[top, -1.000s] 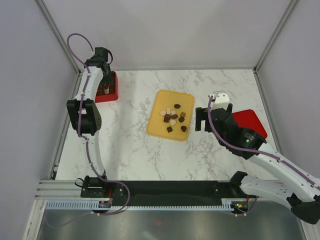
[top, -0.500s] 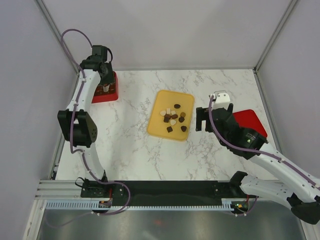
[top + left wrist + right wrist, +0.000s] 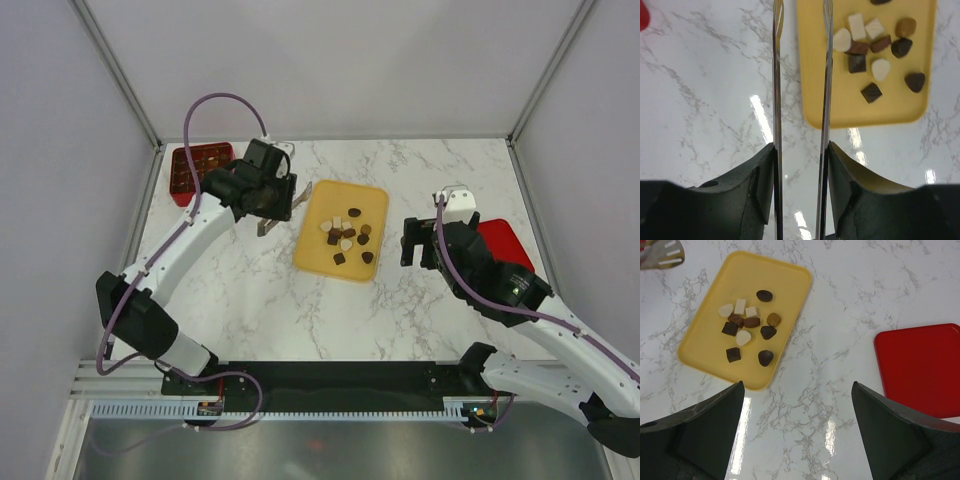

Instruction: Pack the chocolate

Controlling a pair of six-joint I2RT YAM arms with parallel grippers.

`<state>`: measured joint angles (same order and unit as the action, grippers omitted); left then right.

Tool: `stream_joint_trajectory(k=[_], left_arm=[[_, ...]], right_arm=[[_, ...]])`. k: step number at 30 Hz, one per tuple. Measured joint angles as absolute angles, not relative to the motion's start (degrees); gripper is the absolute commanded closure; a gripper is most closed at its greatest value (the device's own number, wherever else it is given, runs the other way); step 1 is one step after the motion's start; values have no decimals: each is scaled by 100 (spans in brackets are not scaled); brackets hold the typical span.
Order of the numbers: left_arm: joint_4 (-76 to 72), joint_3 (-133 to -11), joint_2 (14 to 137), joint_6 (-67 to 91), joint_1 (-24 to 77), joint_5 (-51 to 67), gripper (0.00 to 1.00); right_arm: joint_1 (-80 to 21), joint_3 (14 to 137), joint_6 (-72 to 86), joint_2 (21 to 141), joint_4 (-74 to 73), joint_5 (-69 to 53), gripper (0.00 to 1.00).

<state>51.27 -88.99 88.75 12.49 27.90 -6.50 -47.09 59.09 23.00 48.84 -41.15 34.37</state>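
Left wrist view: the left fingers [image 3: 776, 100], narrowly apart and empty, are high above the table, with the yellow tray [image 3: 840, 107] and its chocolate well below, toward the upper right of the view. The right fingers [image 3: 705, 430] are wide apart, empty.

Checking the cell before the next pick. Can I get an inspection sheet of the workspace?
Surface: white marble table, a few glare spots, no spills seen.
Job's things: chocolate, twelve loose pieces on the yellow tray; red grid box at the far left, some cells filled; flat red panel on the right, possibly the lid.
Clutter: nothing seen.
Grippers: left tool open and empty high above the table near the tray's left edge; right tool wide open and empty over bare marble between the tray and the red panel.
Cables: purple cables run along both arms, clear of the tray.
Surroundings: grey walls, metal frame posts, slotted duct along the near edge.
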Motion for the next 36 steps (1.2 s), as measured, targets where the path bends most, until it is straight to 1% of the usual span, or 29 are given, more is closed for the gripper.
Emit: stream_joint_trajectory(k=[6, 9, 17, 36], left_arm=[[5015, -8034, 8453, 1500, 3708, -587, 48], [4930, -7682, 8427, 1557, 3959, -585, 48], [4893, -7461, 8582, 1610, 3957, -624, 48], [4779, -7561, 9636, 1621, 3957, -650, 48]], right_arm=[[-4709, 5909, 2342, 4880, -4187, 3437, 3], [-4709, 5909, 2368, 4880, -4193, 3437, 3], [-4709, 5909, 2377, 4869, -4209, 3441, 4], [-4709, 5909, 2375, 4847, -4209, 3503, 4]])
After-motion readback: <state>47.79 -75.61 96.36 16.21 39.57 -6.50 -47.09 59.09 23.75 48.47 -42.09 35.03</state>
